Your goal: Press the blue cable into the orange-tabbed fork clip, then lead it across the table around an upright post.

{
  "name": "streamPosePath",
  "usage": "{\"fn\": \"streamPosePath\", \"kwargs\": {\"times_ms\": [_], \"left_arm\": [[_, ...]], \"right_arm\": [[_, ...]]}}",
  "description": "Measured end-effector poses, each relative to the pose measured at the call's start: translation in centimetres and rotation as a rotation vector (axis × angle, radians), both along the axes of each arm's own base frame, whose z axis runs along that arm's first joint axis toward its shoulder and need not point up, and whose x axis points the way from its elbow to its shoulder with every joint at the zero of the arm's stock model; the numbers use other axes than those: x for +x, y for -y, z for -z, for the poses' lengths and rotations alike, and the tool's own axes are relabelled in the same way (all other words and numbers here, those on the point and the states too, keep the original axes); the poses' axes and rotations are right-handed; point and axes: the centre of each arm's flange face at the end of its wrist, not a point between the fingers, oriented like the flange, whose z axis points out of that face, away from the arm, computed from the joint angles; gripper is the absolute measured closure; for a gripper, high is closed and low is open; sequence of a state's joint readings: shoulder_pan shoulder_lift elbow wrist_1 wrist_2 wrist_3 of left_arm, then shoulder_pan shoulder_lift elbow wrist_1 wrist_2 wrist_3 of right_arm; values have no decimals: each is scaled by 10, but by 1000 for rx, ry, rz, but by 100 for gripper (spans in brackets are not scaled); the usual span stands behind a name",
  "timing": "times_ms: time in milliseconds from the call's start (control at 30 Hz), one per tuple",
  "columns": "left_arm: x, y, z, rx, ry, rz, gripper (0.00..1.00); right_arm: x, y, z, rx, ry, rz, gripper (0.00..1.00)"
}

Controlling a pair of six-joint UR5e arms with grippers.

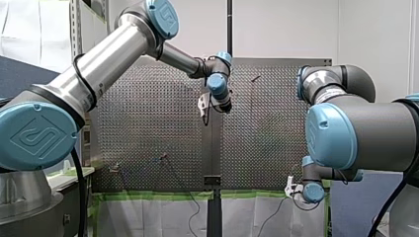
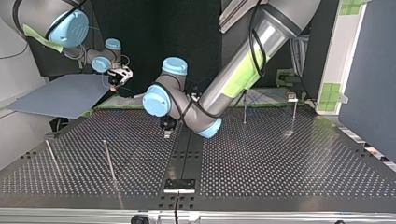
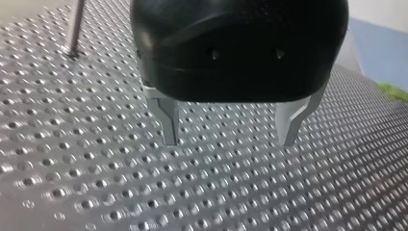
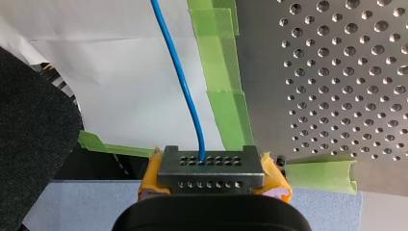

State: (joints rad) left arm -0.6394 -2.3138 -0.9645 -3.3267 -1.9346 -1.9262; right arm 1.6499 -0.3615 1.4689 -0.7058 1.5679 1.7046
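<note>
Cable [image 4: 185, 91] seemingly pinched between right fingers [image 4: 274, 180]; left fingers [image 3: 168, 120] apart.

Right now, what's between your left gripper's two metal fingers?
Nothing is gripped. In the left wrist view, only the bare perforated table shows between my left gripper's open fingers.

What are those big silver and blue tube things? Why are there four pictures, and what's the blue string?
They are two robot arms at a metal table full of little holes. Two pictures show the whole table: one from behind the arms, one facing them. The other two come from cameras on the wrists. The left gripper hangs open over the table, holding nothing. The right gripper pinches the string, really a blue cable, beside the table's edge. Thin upright posts stand on the table.
</note>
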Motion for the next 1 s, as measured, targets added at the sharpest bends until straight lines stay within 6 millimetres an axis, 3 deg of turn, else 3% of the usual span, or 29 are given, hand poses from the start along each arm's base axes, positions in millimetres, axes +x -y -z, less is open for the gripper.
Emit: {"fn": "streamPosePath", "kwargs": {"times_ms": [700, 833, 1000], "left_arm": [[1, -3, 2, 25, 12, -43, 1], [1, -5, -9, -21, 24, -33, 1], [-1, -12, -37, -86, 36, -12, 1]], "right_arm": [[0, 0, 0, 0, 0, 0, 100], [0, 0, 0, 0, 0, 0, 100], [0, 0, 0, 0, 0, 0, 100]]}}
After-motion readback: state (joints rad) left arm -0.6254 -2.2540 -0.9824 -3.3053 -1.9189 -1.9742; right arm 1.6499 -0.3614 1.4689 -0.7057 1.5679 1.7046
